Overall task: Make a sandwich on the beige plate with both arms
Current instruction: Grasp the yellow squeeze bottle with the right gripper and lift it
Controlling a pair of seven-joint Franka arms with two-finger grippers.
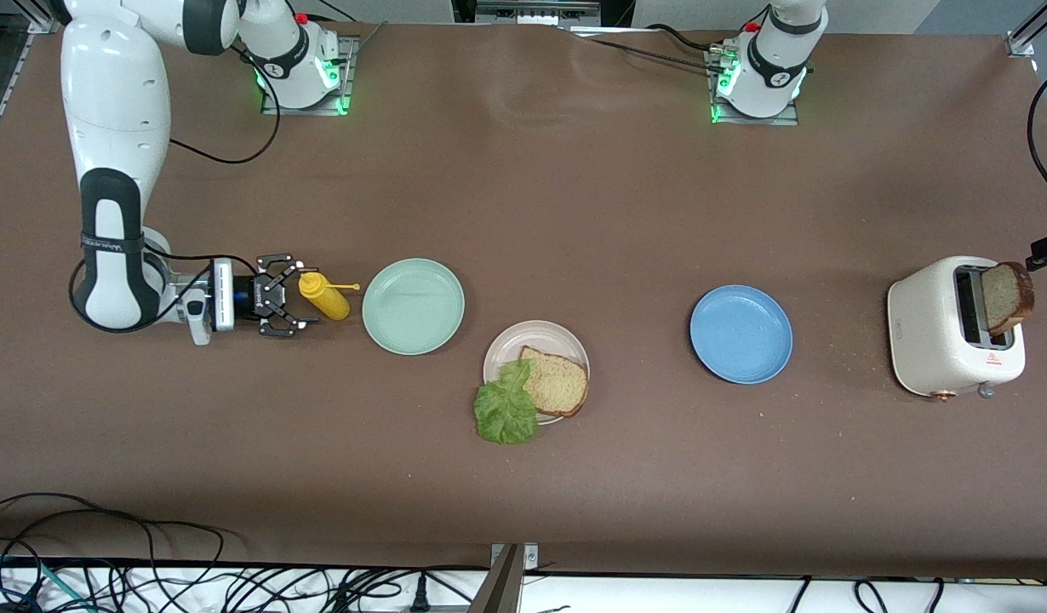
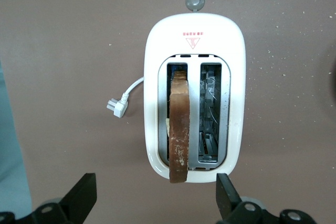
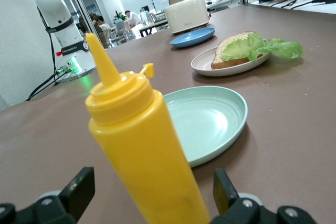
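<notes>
In the front view, the beige plate (image 1: 536, 341) lies a little below the centre of the frame. On it is one bread slice (image 1: 556, 381), and a lettuce leaf (image 1: 506, 406) lies partly on the slice and hangs over the lower rim of the plate onto the table (image 1: 574, 187). No second slice is on top.

The right gripper (image 1: 295, 298) is at the middle left of the frame, low over the table, with its fingers (image 3: 79, 190) spread wide on both sides of a yellow bottle (image 1: 323, 295); they do not press on it. Just beside the bottle, toward the centre, is the green plate (image 1: 413, 306). The blue plate (image 1: 740, 334) is at the middle right.

At the right edge stands the toaster (image 1: 941, 340) with a second slice (image 1: 1007, 296) sticking up from one slot. The left gripper (image 2: 157, 195) hangs over the toaster, fingers (image 2: 227, 192) released and holding nothing.
</notes>
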